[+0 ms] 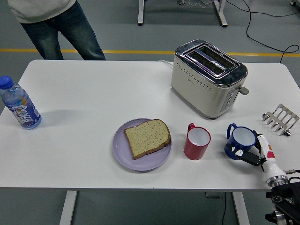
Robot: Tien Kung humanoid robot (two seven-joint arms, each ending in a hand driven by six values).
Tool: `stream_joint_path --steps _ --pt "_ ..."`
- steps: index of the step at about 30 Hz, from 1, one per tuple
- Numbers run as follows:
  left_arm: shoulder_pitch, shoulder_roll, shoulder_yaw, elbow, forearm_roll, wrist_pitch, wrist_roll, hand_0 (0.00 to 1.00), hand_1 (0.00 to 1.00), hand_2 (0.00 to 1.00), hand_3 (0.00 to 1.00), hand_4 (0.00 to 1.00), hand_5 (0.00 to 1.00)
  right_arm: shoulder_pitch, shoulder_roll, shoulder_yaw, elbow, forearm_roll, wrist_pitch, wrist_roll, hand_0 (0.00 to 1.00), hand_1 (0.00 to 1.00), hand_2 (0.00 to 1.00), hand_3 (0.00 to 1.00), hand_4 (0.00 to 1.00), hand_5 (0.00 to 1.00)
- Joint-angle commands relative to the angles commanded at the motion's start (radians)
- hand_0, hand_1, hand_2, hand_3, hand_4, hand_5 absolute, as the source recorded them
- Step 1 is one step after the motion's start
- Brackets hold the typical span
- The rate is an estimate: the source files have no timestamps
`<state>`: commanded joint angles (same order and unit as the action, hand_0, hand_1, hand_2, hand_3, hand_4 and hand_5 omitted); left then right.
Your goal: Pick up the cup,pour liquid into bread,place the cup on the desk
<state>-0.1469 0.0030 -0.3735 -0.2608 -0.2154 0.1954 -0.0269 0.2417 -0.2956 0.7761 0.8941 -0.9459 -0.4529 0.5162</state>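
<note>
A slice of bread [147, 137] lies on a lilac plate [125, 157] near the table's front middle. To its right stands a red cup [197, 142] with a white inside, its handle to the back left. Further right is a blue cup [240, 140], also white inside. My right hand [254, 151] comes in from the lower right corner. Its white finger [266, 147] lies along the blue cup's right side, and a black finger [250, 157] reaches to the cup's base. The fingers are spread and hold the blue cup. The left arm is out of view.
A cream toaster [206, 79] stands behind the cups. A metal toast rack [281, 119] sits at the right edge, and a water bottle [20, 108] at the left edge. A person [51, 23] in jeans stands at the far left corner.
</note>
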Motion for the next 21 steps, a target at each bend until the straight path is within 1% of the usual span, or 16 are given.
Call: stream_joint_path --steps 3,4,9,10,21 --pt "0.0 0.0 0.0 0.0 0.001 0.0 0.0 0.69 0.756 0.773 0.611 0.396 0.998 0.0 0.0 0.0 0.0 -0.002 0.004 -0.002 0.667 0.549 0.649 0.691 0.9 0.176" --pt "-0.001 0.0 -0.001 0.0 0.001 0.0 0.001 0.69 0.756 0.773 0.611 0.396 0.998 0.001 -0.001 0.0 0.001 -0.002 0.005 -0.002 0.716 0.593 0.697 0.735 0.901 0.167" --pt "-0.001 0.0 -0.001 0.0 0.001 0.0 0.0 0.69 0.756 0.773 0.611 0.396 0.998 0.001 -0.001 0.001 0.002 -0.004 0.008 -0.002 0.716 0.593 0.697 0.735 0.901 0.167" --pt "-0.001 0.0 0.0 0.001 0.0 0.0 0.0 0.69 0.756 0.773 0.611 0.396 0.998 0.001 -0.001 0.001 0.002 -0.005 0.007 -0.001 0.75 0.619 0.742 0.762 0.909 0.168" --pt "-0.001 0.0 -0.001 0.001 0.0 0.0 0.0 0.69 0.756 0.773 0.611 0.396 0.998 0.0 -0.001 0.002 0.002 -0.006 0.004 0.0 0.764 0.639 0.761 0.773 0.914 0.179"
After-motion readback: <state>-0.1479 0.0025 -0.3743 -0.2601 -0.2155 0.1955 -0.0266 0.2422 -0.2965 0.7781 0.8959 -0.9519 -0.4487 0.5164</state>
